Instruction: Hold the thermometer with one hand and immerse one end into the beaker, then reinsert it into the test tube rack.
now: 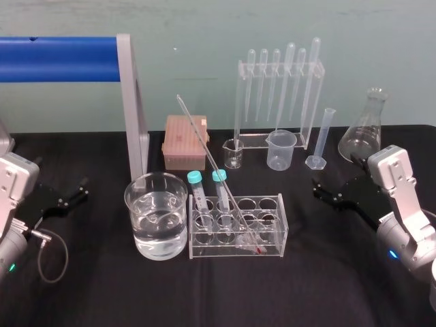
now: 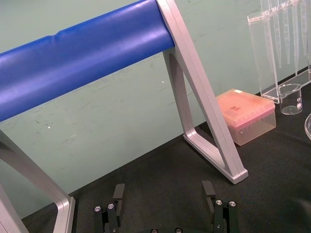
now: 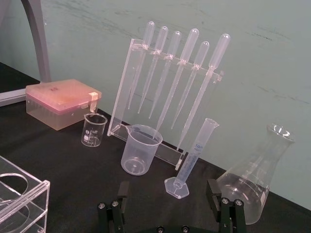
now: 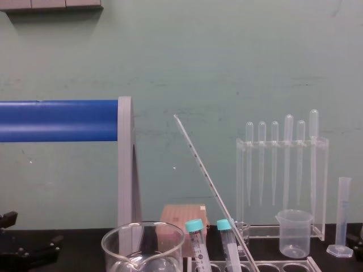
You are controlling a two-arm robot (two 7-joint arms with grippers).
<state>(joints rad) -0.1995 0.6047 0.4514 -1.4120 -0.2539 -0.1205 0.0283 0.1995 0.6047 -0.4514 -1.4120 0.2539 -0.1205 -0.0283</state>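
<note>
Fingers [image 2: 118, 192] of the left gripper [image 1: 83, 188] stand wide apart with nothing between them, low over the black desk [image 1: 102, 293] at its left side. The right gripper [image 1: 319, 191], over the right side, is spread just as wide and holds nothing. Between them the beaker [image 1: 143, 225], part full of clear liquid, stands just left of the test tube rack [image 1: 278, 228]. The thermometer [image 1: 211, 160] leans in the rack, lower end down among the holes, top tilted back and left, well apart from both grippers.
</note>
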